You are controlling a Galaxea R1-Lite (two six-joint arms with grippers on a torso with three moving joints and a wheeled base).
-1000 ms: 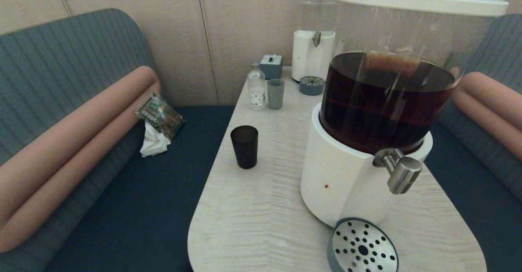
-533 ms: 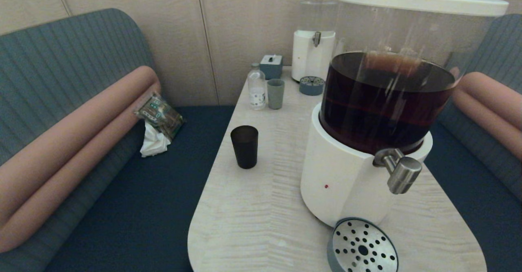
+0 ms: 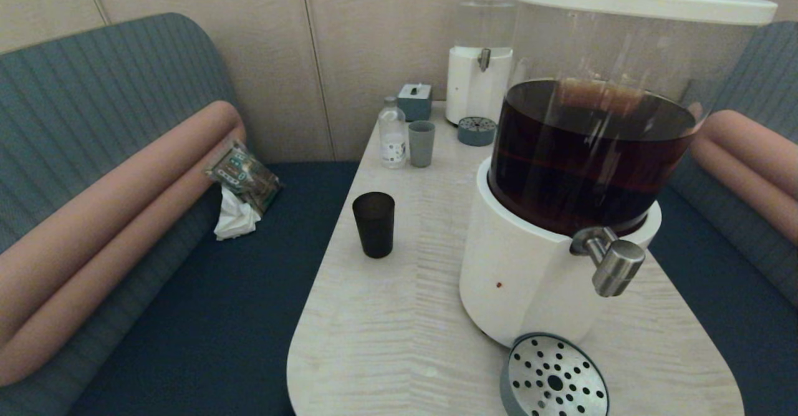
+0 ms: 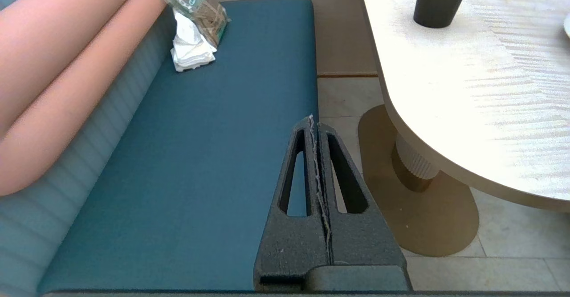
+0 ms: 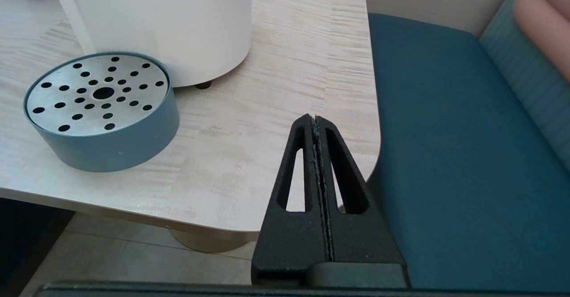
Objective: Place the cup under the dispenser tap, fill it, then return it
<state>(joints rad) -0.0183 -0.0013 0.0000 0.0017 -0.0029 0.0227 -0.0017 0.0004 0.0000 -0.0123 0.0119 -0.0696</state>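
The dark tumbler cup (image 3: 373,224) stands upright on the pale table (image 3: 399,316), left of the big dispenser (image 3: 561,216) holding brown liquid. Its steel tap (image 3: 614,266) juts out over a perforated drip tray (image 3: 553,377). Neither arm shows in the head view. My left gripper (image 4: 314,121) is shut and empty, low beside the table over the blue bench seat, with the cup's base (image 4: 438,1) far ahead of it. My right gripper (image 5: 314,120) is shut and empty near the table's front right corner, to the right of the drip tray (image 5: 100,110).
At the table's far end stand a pale grey-green tumbler (image 3: 421,143), a small bottle (image 3: 392,132), a tissue box (image 3: 414,101) and a smaller clear-liquid dispenser (image 3: 483,48) with its own tray (image 3: 476,130). A packet and tissue (image 3: 240,188) lie on the left bench.
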